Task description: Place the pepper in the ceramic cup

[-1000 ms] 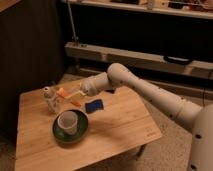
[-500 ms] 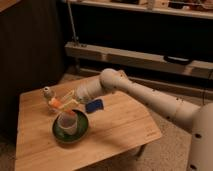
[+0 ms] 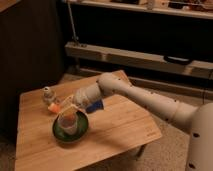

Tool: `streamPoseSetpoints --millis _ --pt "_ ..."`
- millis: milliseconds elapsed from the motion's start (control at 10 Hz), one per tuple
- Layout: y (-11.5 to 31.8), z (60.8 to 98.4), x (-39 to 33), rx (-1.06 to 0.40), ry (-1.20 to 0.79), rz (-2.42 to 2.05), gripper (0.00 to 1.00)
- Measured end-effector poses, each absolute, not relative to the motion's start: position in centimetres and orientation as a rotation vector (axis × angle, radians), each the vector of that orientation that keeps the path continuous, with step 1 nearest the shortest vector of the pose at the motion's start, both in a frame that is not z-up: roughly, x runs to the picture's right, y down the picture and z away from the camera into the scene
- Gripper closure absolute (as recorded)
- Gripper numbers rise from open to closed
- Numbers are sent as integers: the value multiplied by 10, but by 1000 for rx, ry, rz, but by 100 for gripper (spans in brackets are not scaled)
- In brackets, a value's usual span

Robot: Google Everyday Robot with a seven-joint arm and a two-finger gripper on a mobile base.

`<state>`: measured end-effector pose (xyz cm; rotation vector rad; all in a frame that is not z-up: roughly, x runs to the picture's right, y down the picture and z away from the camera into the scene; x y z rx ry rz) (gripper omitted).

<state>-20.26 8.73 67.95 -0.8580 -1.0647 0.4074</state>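
Observation:
The white ceramic cup (image 3: 71,127) stands on a dark green saucer (image 3: 58,133) at the front left of the wooden table (image 3: 115,135). My gripper (image 3: 65,108) hangs right over the cup's mouth, reaching in from the right. The orange tip of one gripper finger shows at the cup's mouth. The pepper is no longer held; I cannot tell whether it lies inside the cup.
A white speckled figurine (image 3: 47,93) stands at the back left, with a small orange patch (image 3: 54,107) just beside it. A blue block (image 3: 95,106) lies right of the cup, under my arm. Dark shelving runs behind the table.
My gripper moved left and down from above the blue block to the cup's mouth. The orange tip of one gripper finger now shows at the cup's opening.

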Motion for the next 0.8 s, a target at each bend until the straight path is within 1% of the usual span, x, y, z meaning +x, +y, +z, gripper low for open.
streamPoseSetpoints --millis 600,800 --pt "96 685 -202 -863 -1070 403 30" --pt "94 686 -200 -843 -1066 410 30"
